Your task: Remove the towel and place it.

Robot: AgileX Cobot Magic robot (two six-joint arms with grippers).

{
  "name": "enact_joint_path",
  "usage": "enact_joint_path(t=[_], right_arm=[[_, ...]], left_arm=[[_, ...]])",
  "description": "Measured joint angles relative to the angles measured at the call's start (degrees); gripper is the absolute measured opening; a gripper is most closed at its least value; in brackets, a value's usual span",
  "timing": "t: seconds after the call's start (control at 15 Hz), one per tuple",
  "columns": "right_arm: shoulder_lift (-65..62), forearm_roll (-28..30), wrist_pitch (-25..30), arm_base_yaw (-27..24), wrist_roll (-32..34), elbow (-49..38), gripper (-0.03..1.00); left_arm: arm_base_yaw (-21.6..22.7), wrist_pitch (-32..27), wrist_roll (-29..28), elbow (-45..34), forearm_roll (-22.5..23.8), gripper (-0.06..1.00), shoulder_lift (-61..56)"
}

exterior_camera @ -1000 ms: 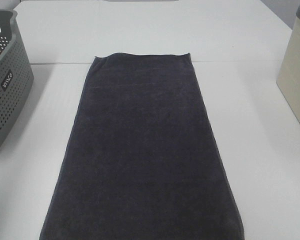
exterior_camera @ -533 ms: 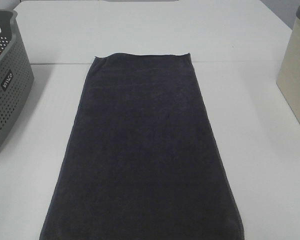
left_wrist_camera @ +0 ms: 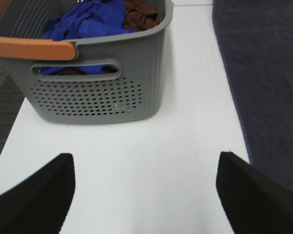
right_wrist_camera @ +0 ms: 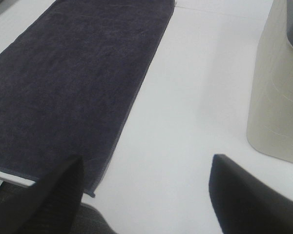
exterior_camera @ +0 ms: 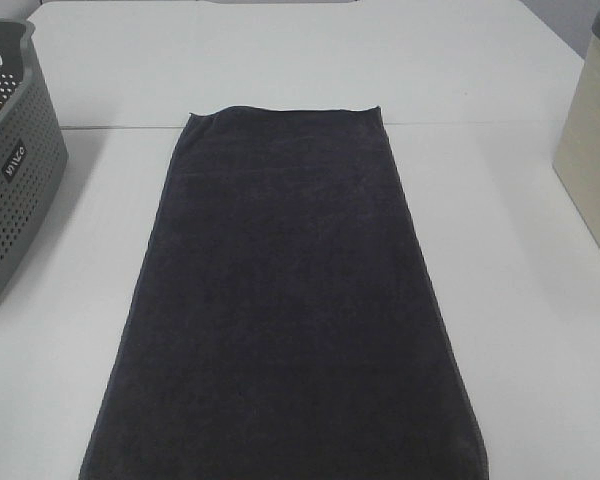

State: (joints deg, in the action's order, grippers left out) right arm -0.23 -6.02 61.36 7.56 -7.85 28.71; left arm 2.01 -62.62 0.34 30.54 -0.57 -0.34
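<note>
Both your grippers, left [left_wrist_camera: 145,187] and right [right_wrist_camera: 145,192], are hanging open, empty; towel [exterior_camera: 285,300] is lying flat on the table [exterior_camera: 520,300].

Towel [exterior_camera: 285,300]: near end runs off the bottom edge of the high view, so its hem and corners there are unseen. Grey basket [exterior_camera: 10,160] cut by the left edge, beige bin [exterior_camera: 592,150] by the right; in the high view neither interior can be read. Both arms lie outside the high view, and each wrist view shows dark, blurred fingertips [left_wrist_camera: 36,192] [right_wrist_camera: 249,195].
</note>
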Motion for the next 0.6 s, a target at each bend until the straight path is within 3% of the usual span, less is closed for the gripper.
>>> enact_joint_path(t=[0.2, 0.6], right_arm=[[0.0, 0.06, -0.17, 0.0, 0.0, 0.0, 0.7], [0.0, 0.06, -0.23, 0.0, 0.0, 0.0, 0.7]], left_arm=[[0.0, 2.35, 1.95, -1.26, -2.52, 0.75, 0.0], [0.0, 2.41, 1.95, -1.26, -2.86, 0.75, 0.0]])
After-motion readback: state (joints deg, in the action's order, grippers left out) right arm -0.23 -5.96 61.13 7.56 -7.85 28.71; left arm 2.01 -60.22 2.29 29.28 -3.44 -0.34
